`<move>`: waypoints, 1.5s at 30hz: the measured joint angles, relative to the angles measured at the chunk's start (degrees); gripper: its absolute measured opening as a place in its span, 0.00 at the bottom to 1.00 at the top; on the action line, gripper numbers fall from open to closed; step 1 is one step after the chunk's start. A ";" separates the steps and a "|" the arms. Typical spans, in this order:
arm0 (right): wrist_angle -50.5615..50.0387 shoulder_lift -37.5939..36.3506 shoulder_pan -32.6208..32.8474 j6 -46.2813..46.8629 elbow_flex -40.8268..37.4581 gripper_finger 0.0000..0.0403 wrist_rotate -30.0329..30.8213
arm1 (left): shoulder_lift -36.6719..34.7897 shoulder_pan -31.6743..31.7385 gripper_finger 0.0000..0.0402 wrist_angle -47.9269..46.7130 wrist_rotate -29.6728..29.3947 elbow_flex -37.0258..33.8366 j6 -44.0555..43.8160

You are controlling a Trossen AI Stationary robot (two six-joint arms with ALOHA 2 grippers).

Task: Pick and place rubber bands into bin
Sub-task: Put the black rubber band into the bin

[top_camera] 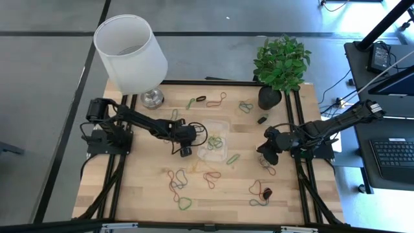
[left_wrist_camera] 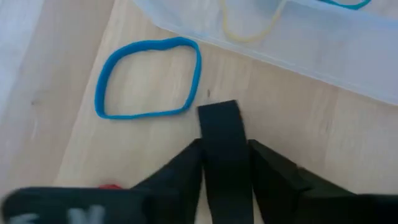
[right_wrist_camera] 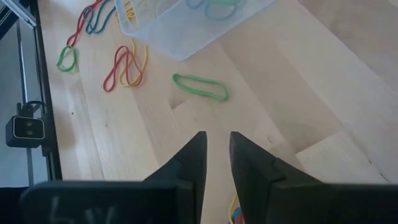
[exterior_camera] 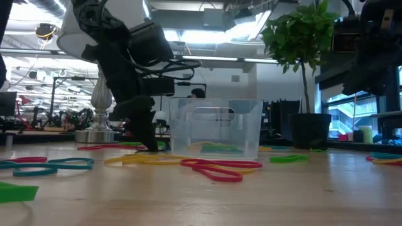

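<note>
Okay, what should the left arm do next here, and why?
Probably close the left gripper on what is between its fingers, already down at the table, then lift it to the bin. The blue rubber band lies flat on the wood just ahead of the gripper, outside the bin. The right gripper waits empty on the bin's other side.

bin (top_camera: 214,144): clear plastic tray, upright, centre of the high view, a few rubber bands (top_camera: 215,142) inside | loose bands: red, green, yellow, orange, flat on the worktop, most below the bin toward lower centre, some along the upper edge, some lower right | green band (top_camera: 233,158): just right of the bin's lower corner
</note>
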 joint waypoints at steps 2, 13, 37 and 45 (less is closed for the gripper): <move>-0.04 0.00 0.00 -0.08 0.00 0.18 0.00 | -1.01 -0.48 0.15 -1.25 0.62 -0.18 -0.24; -0.04 0.00 -0.02 -1.62 0.00 0.18 -0.02 | -14.39 -3.73 0.01 -18.40 -0.72 5.17 -4.14; 0.51 0.00 -0.02 -2.17 0.02 0.18 -0.02 | 16.19 -2.34 0.01 -34.20 4.14 51.56 19.52; 0.50 0.00 -0.02 -1.29 0.02 0.18 -0.02 | 23.95 -1.76 0.03 -34.94 3.89 51.81 17.90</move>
